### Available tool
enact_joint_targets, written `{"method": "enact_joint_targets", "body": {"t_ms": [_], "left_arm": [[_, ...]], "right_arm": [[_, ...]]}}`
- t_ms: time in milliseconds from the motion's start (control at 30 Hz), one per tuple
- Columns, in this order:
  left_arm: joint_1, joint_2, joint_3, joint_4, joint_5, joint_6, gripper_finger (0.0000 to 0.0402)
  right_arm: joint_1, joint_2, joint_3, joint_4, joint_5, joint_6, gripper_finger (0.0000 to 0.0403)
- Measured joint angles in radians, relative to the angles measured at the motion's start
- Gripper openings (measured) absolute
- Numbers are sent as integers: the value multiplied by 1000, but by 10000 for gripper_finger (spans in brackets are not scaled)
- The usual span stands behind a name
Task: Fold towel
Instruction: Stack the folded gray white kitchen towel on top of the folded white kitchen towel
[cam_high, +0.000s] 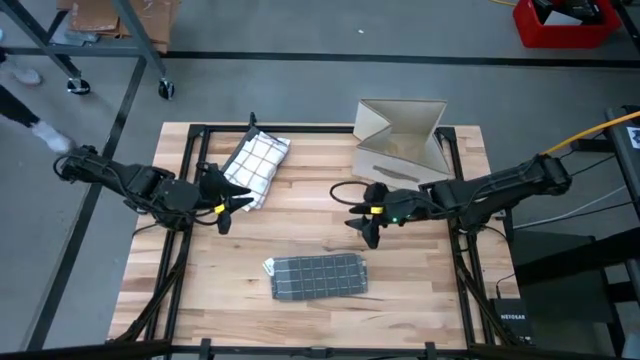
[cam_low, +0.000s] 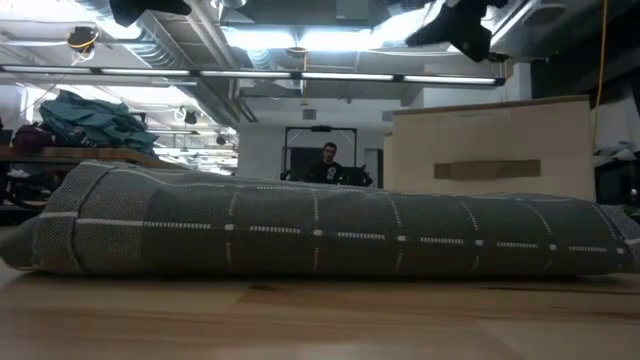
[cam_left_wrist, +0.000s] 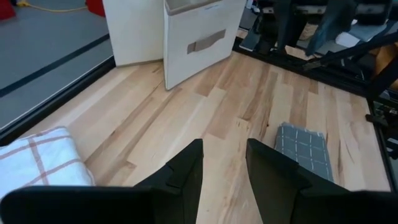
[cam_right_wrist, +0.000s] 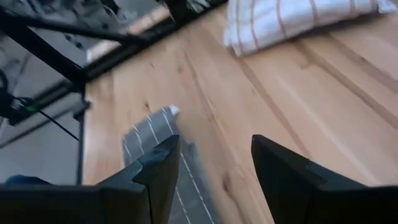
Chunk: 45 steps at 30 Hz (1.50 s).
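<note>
A grey towel with a light grid (cam_high: 315, 275) lies folded flat on the wooden table (cam_high: 300, 225), near the front edge; it fills the low view (cam_low: 320, 235). A white checked towel (cam_high: 255, 160) lies folded at the far left. My left gripper (cam_high: 232, 205) hovers open just in front of the white towel (cam_left_wrist: 37, 158), with nothing between its fingers. My right gripper (cam_high: 360, 215) hangs open above the table, beyond the grey towel's right end (cam_right_wrist: 155, 143), and holds nothing.
A cardboard box (cam_high: 400, 140) stands at the far right of the table, close behind my right arm; it also rises behind the grey towel in the low view (cam_low: 490, 165). A black frame (cam_high: 190, 180) runs along the table's sides. Bare wood lies between the two towels.
</note>
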Motion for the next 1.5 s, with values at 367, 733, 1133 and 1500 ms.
{"method": "enact_joint_targets", "body": {"t_ms": [367, 733, 1133, 1500], "left_arm": [[0, 0, 0, 1, 0, -9, 113], [0, 0, 0, 6, 0, -15, 113], [0, 0, -1, 9, 0, -27, 114], [-19, 97, -1, -104, 295, -455, 114]], "right_arm": [[77, -129, 0, -50, 42, -118, 202], [301, -209, -157, -111, 345, 183, 202], [340, -52, -208, 54, 202, 419, 202], [340, 98, -208, 48, 114, 858, 202]]}}
